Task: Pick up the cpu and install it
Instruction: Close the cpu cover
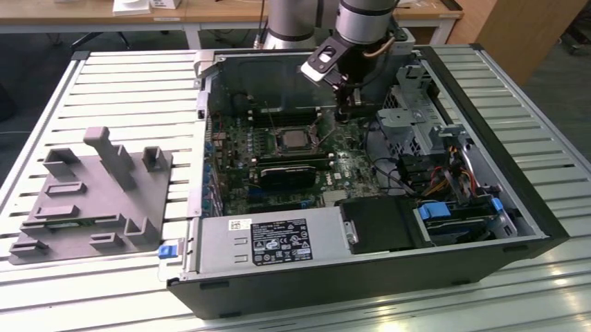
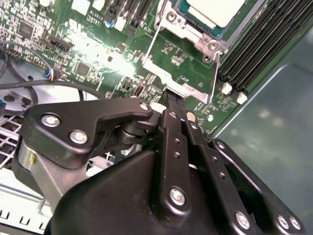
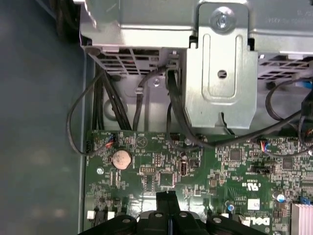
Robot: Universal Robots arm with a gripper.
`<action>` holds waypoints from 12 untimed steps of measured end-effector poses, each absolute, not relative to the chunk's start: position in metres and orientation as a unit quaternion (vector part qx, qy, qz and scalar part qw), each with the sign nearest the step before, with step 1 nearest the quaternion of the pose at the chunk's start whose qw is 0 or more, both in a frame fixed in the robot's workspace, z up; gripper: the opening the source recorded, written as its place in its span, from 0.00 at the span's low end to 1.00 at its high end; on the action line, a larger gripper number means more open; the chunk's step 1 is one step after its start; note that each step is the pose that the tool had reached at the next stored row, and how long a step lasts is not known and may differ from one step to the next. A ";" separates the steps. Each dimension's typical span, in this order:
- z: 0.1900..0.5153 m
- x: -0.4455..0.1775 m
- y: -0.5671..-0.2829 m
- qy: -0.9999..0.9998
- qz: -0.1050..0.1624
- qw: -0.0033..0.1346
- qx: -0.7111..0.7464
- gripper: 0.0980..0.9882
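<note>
Exterior view: cpu (image 1: 295, 140) sits in the socket (image 1: 275, 131), gripper (image 1: 344, 116) just beside the socket.
We read the fingers (image 2: 171, 127) as pressed together, probably on nothing. The cpu lies flat, square, no long axis. Tips hang over the motherboard (image 1: 347, 166) off the socket's edge, with the drive cage (image 1: 406, 124) farther from the socket. Room is tight.

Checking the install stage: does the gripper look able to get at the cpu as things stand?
Probably yes, from above: the cpu lies in the socket with its silver top bare, and the gripper, shut, hangs beside the socket with nothing between. The socket may block a grip on its edges.
</note>
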State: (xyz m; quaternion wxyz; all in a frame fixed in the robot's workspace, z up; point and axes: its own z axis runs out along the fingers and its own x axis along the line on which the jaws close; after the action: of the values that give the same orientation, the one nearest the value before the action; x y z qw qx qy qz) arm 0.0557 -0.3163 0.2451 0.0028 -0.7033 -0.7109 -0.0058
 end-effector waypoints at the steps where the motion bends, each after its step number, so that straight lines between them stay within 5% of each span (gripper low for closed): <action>1: 0.245 0.054 -0.316 -0.711 -0.006 0.003 -0.703 0.01; 12: 0.244 0.041 -0.316 -0.711 -0.006 0.003 -0.703 0.01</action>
State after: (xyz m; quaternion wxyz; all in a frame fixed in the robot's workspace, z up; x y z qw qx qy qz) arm 0.0408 -0.3161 0.2440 0.0028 -0.7033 -0.7109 -0.0058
